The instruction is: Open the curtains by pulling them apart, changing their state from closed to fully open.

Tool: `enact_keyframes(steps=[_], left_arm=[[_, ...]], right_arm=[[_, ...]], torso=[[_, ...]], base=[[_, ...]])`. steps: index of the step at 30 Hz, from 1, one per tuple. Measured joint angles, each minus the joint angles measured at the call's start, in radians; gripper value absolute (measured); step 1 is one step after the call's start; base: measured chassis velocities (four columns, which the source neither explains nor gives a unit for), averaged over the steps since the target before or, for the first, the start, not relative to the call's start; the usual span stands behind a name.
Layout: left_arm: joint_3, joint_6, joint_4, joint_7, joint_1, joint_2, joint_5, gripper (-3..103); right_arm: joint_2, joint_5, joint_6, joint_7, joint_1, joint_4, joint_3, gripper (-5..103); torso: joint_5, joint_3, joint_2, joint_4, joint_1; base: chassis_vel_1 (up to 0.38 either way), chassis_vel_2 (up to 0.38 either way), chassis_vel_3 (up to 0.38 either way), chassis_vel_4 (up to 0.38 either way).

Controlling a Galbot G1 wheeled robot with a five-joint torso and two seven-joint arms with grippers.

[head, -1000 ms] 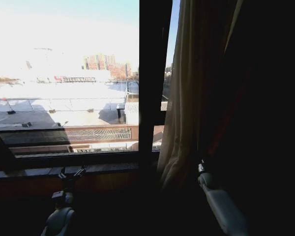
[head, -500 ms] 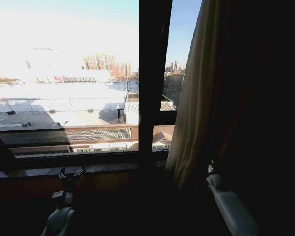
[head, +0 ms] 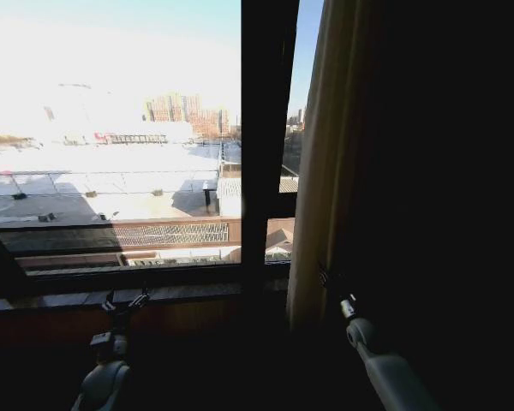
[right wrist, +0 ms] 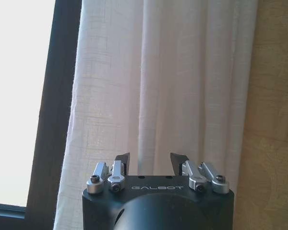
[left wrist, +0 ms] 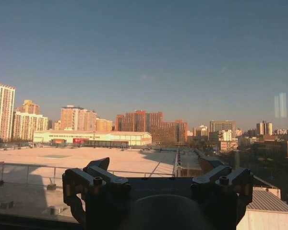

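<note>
Sheer cream curtains (right wrist: 168,81) just ahead of right gripper (right wrist: 149,163), jaws spread, holding nothing.

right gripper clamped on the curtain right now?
No. In the right wrist view the right gripper is open, fingers apart with the sheer curtain hanging free beyond them.

Your right gripper (right wrist: 150,162) faces the curtains (right wrist: 158,81) with its jaws apart and nothing between the two dark fingertips (right wrist: 123,160). The sheer white fabric hangs in vertical pleats just beyond them. A dark window frame (right wrist: 55,105) borders one edge of the fabric; a tan wall (right wrist: 273,120) borders the other.
</note>
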Motion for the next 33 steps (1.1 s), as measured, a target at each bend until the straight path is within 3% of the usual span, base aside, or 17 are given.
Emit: enact_keyframes(steps=[4,5,6,9,11,13,15,33], left_arm=[[0.000,0.000,0.000,0.000,0.000,0.000,0.000,100],[0.000,0.000,0.000,0.000,0.000,0.000,0.000,100],[0.000,0.000,0.000,0.000,0.000,0.000,0.000,100],[0.000,0.000,0.000,0.000,0.000,0.000,0.000,100],[0.000,0.000,0.000,0.000,0.000,0.000,0.000,100],[0.000,0.000,0.000,0.000,0.000,0.000,0.000,100],[0.000,0.000,0.000,0.000,0.000,0.000,0.000,100],[0.000,0.000,0.000,0.000,0.000,0.000,0.000,100]], right_arm=[[-0.003,-0.013,-0.004,0.003,-0.026,0.028,0.001,58],[-0.006,-0.018,-0.006,0.009,-0.043,0.046,0.006,69],[-0.006,-0.018,-0.006,0.009,-0.043,0.046,0.006,69],[-0.013,-0.033,-0.007,0.012,-0.071,0.073,0.017,85],[-0.013,-0.034,-0.007,0.012,-0.076,0.078,0.018,85],[-0.013,-0.037,-0.007,0.010,-0.096,0.100,0.019,95],[-0.012,-0.037,-0.007,0.009,-0.101,0.109,0.020,99],[-0.007,-0.036,-0.014,0.008,-0.104,0.123,0.022,100]], torso=[[0.0001,0.000,0.000,-0.0001,0.000],[0.0001,0.000,0.000,-0.0001,0.000],[0.0001,0.000,0.000,-0.0001,0.000],[0.0001,0.000,0.000,-0.0001,0.000],[0.0001,0.000,0.000,-0.0001,0.000],[0.0001,0.000,0.000,-0.0001,0.000],[0.0002,0.000,0.000,-0.0001,0.000],[0.0001,0.000,0.000,-0.0001,0.000]], base=[[0.000,0.000,0.000,0.000],[0.000,0.000,0.000,0.000],[0.000,0.000,0.000,0.000],[0.000,0.000,0.000,0.000],[0.000,0.000,0.000,0.000],[0.000,0.000,0.000,0.000],[0.000,0.000,0.000,0.000],[0.000,0.000,0.000,0.000]])
